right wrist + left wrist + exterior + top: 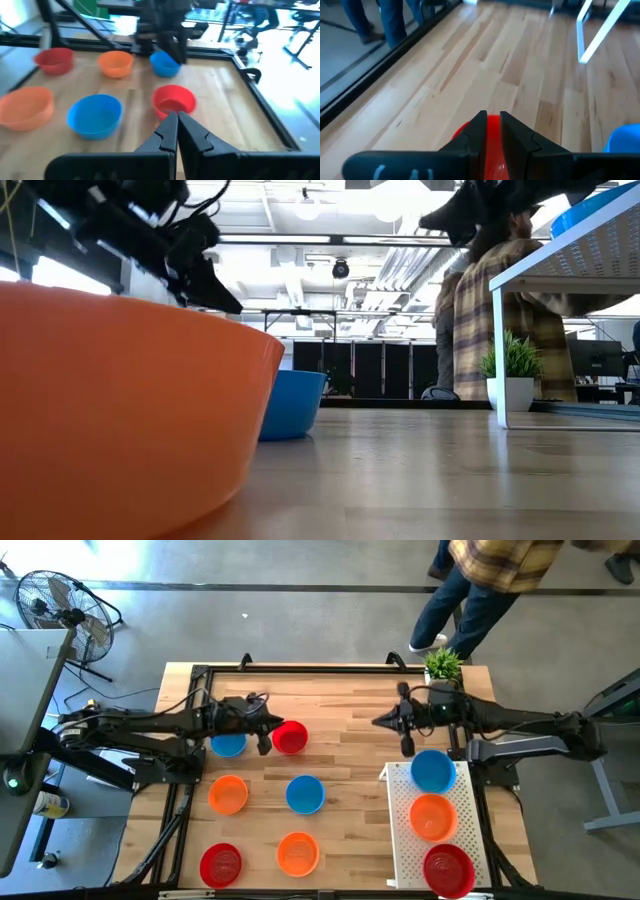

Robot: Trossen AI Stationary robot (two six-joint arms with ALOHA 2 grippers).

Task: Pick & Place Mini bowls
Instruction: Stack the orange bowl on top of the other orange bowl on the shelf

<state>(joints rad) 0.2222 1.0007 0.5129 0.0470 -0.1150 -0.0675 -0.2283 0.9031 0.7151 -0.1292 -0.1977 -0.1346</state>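
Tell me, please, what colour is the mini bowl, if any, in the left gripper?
None; the high view shows it best.

- We see a light wooden table [350, 720] with a black frame along its edges.
- Six mini bowls sit directly on the wood: a blue one [228, 744], a red one [290, 737], an orange one [228, 794], a second blue one [304, 794], another red one [220, 864] and another orange one [297, 853].
- A white perforated tray [400, 840] stands at the right side.
- A small potted plant [443, 665] stands at the far right corner.

three mini bowls [432, 770] in tray [400, 840], six left.
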